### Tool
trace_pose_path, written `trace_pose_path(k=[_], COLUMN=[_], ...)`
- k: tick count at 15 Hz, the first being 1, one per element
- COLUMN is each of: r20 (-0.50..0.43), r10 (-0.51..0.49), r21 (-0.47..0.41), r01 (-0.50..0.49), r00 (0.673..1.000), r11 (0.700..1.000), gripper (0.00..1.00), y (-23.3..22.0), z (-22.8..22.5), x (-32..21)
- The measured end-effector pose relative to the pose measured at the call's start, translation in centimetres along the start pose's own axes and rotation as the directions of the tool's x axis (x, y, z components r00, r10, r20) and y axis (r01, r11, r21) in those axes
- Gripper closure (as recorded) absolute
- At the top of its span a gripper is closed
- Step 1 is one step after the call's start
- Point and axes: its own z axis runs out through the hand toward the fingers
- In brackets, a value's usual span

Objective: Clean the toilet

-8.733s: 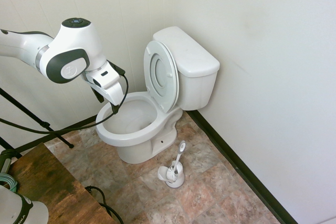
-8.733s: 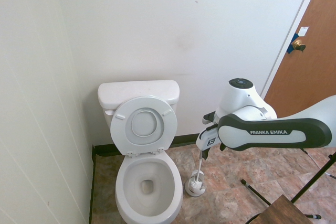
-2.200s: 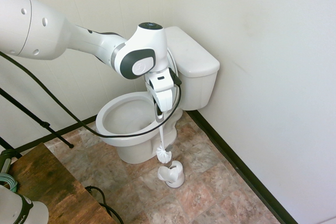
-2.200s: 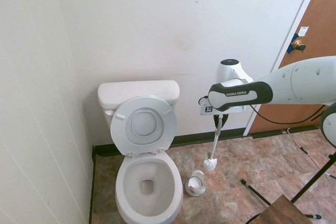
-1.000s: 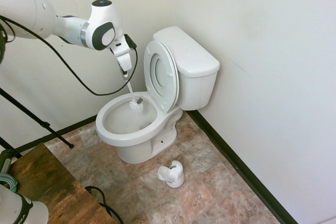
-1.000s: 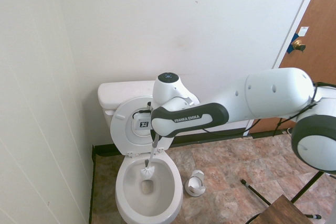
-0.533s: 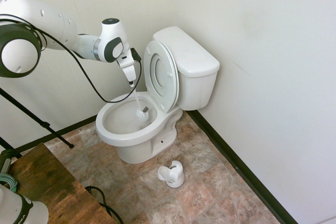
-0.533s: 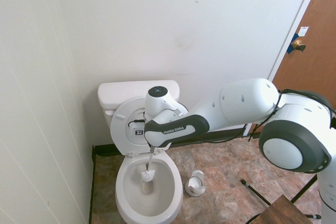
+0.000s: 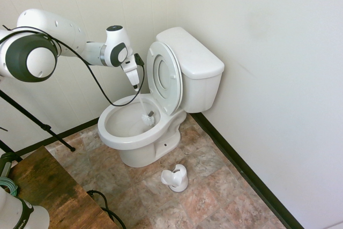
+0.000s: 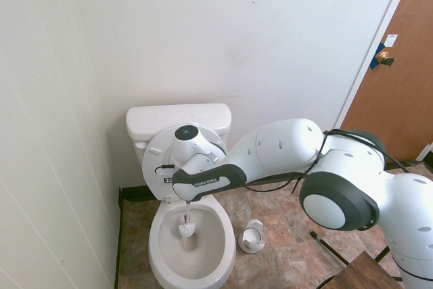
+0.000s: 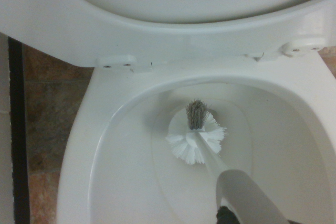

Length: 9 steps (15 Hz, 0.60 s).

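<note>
Toilet: brush down in bowl

Toilet point(image 9: 155, 116) against the wall, seat and lid up against the tank. End effector point(image 9: 135, 85) points down over the bowl, clamped on the brush point(image 9: 147, 117) handle; bristle head sits low inside the bowl. Brush holder point(image 9: 176, 178) on the floor beside the toilet.

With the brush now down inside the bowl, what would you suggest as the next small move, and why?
Probably lower a little further and start sweeping the brush against the bowl wall. The gripper holds the handle from above, and the bristle head hangs inside the toilet bowl near the drain, apparently not yet pressed against the ceramic. The seat is already up, so nothing blocks the stroke.
</note>
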Motion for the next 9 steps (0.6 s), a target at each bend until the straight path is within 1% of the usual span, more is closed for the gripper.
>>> trace_pose_path(k=[3,6,9], r20=[-0.007,-0.017,-0.029], r10=[-0.020,-0.046,-0.084], r21=[-0.003,-0.003,-0.018], r01=[0.020,0.046,0.083], r00=[1.000,0.999,0.996], r11=[1.000,0.999,0.996], gripper=[1.00,1.00,1.00], y=[-0.9,-1.5,-1.2], z=[1.1,0.6,0.6], x=[-2.2,-4.5,-6.7])
